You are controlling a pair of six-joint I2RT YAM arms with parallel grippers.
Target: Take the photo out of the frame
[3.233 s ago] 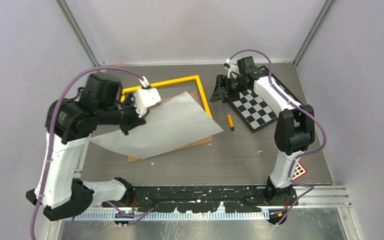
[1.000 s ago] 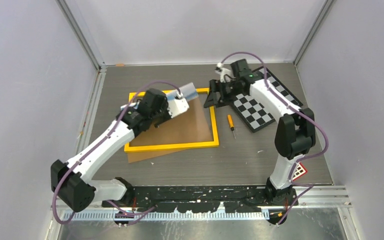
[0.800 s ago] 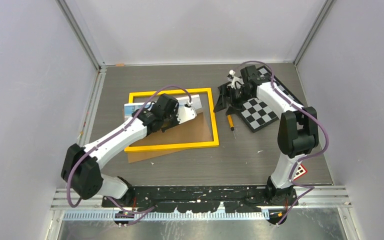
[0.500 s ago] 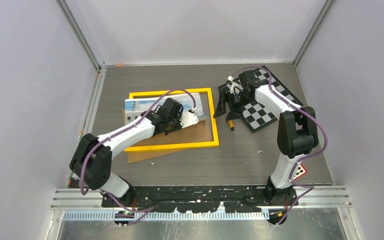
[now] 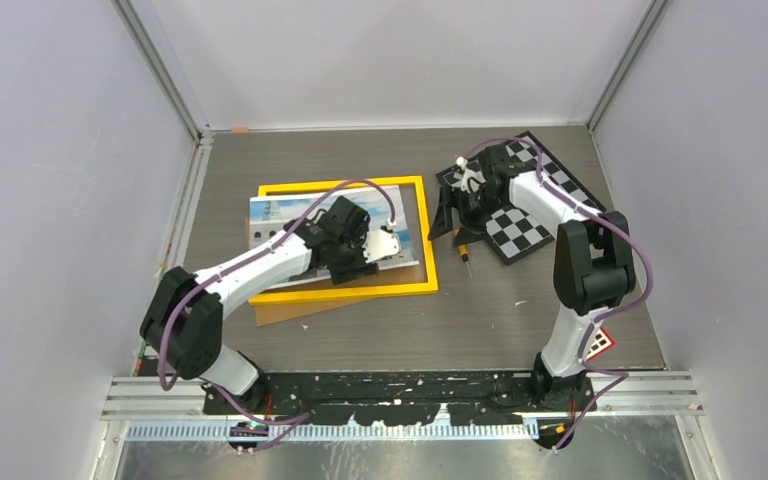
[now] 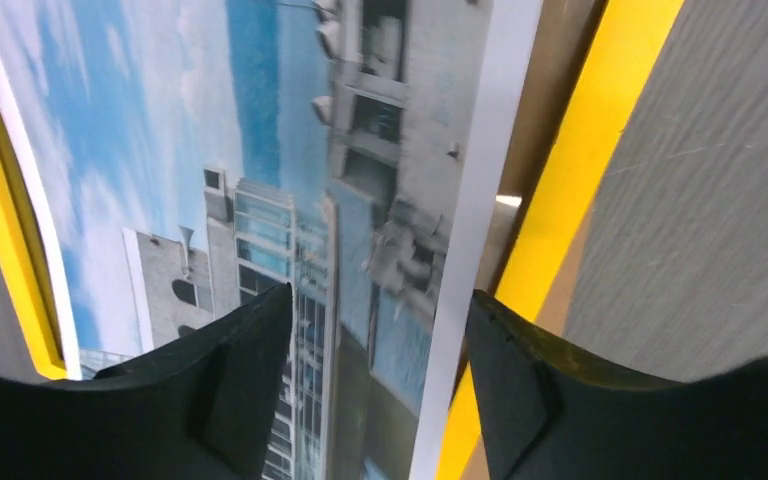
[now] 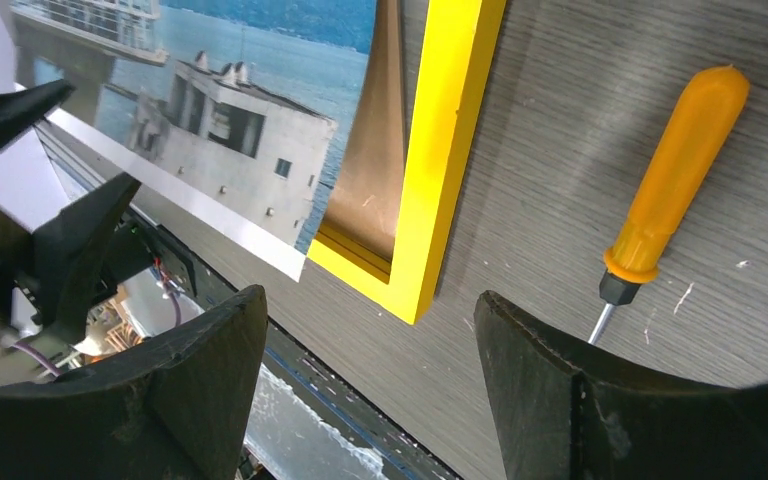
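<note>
You see a grey wood-grain counter (image 5: 360, 340) boxed in by plain pale lilac walls (image 5: 390, 60) on three sides. Metal posts (image 5: 160, 75) stand in the back corners, a metal rail (image 5: 650, 385) runs along the near edge, and the light is soft and even.

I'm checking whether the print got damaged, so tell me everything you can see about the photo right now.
The photo is a large thin rectangular print with a white margin, showing a pale many-windowed building, water and blue sky with clouds. It lies face up, slightly askew, over the yellow frame and brown backing. The left claw hangs open just above it; contact is unclear. No creases show where visible.
</note>
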